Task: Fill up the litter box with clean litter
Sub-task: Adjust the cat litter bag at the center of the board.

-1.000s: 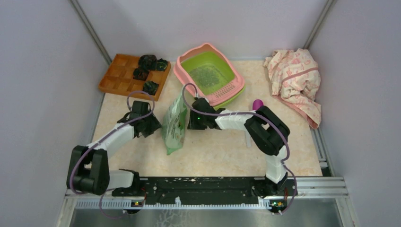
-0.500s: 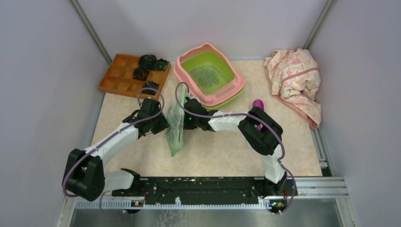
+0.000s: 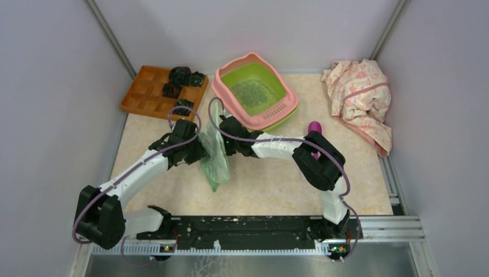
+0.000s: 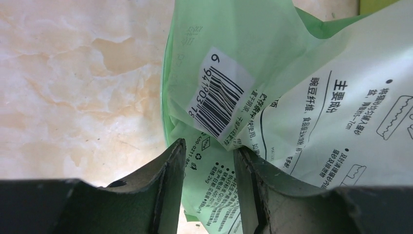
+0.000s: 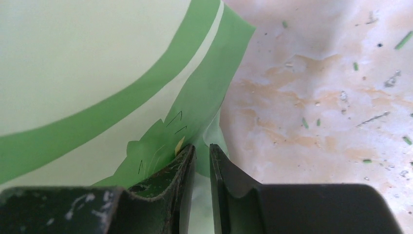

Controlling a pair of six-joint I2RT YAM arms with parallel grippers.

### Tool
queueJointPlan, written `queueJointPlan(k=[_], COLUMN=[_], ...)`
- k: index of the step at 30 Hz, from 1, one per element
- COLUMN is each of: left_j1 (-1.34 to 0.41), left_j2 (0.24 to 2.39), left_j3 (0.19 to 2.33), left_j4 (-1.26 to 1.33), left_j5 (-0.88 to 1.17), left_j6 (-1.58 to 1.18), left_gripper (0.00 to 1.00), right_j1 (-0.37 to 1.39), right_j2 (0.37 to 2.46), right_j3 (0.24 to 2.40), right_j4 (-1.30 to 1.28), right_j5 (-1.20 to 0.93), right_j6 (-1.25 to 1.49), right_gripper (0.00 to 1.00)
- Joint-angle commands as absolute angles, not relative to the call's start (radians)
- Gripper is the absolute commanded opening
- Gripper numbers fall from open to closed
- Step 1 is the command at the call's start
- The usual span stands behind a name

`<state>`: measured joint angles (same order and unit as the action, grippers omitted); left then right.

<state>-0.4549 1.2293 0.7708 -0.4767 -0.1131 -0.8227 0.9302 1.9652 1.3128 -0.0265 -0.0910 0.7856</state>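
Note:
The litter box (image 3: 222, 85), lime green with a pink rim and grate, stands at the back centre with a speckled patch of litter (image 3: 249, 92) in its basin. A pale green printed litter bag (image 3: 214, 154) stands upright in front of it. My left gripper (image 3: 199, 151) is on the bag's left side; in the left wrist view it (image 4: 208, 146) is partly open at the bag (image 4: 292, 97). My right gripper (image 3: 222, 131) pinches the bag's upper edge; in the right wrist view it (image 5: 200, 146) is shut on the thin green film (image 5: 97, 73).
An orange-brown compartmented wooden tray (image 3: 151, 95) with dark bundles (image 3: 181, 75) lies at the back left. A pink patterned cloth (image 3: 360, 98) is heaped at the back right. A purple object (image 3: 314, 127) sits behind the right arm. Loose green bits (image 5: 360, 66) dot the tabletop.
My left gripper moved right to the bag and is partly open beside it. My right gripper shifted left and up with the bag's top, and the bag has twisted and spread.

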Motion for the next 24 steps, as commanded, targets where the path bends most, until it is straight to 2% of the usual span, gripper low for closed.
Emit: queueJointPlan(k=[1,4,7,10,14,20,24], left_j1=[-0.493,-0.487,-0.488,-0.487,-0.487,-0.486,-0.483], left_j2=[1.174,1.146,1.137,1.135,1.104,1.088,1.008], left_j3=[0.8,0.752,0.745,0.775,0.752,0.83,0.84], left_j4=[-0.381,-0.386,-0.356,-0.407,-0.371,-0.489,-0.507], left_j5=[-0.053,-0.103,-0.046,-0.047,-0.049,-0.11,-0.164], left_j6=[-0.85,-0.842,-0.846,-0.833,-0.82,-0.781,-0.768], left_gripper=[0.49,0.5,0.49,0.49,0.5,0.51,0.56], right_j1=[1.023,1.023,1.023,1.021,1.009,0.957,0.869], right_j2=[1.823,1.769,1.762,1.729,1.717,1.706,1.671], right_j3=[1.411,1.37,1.39,1.382,1.331,1.346,1.318], right_j4=[0.278,0.263,0.217,0.077,0.129,-0.047,-0.068], right_j5=[-0.367,-0.366,-0.461,-0.369,-0.432,-0.266,-0.24], right_j6=[0.845,0.791,0.742,0.666,0.655,0.63,0.658], right_gripper=[0.22,0.22,0.23,0.25,0.26,0.26,0.26])
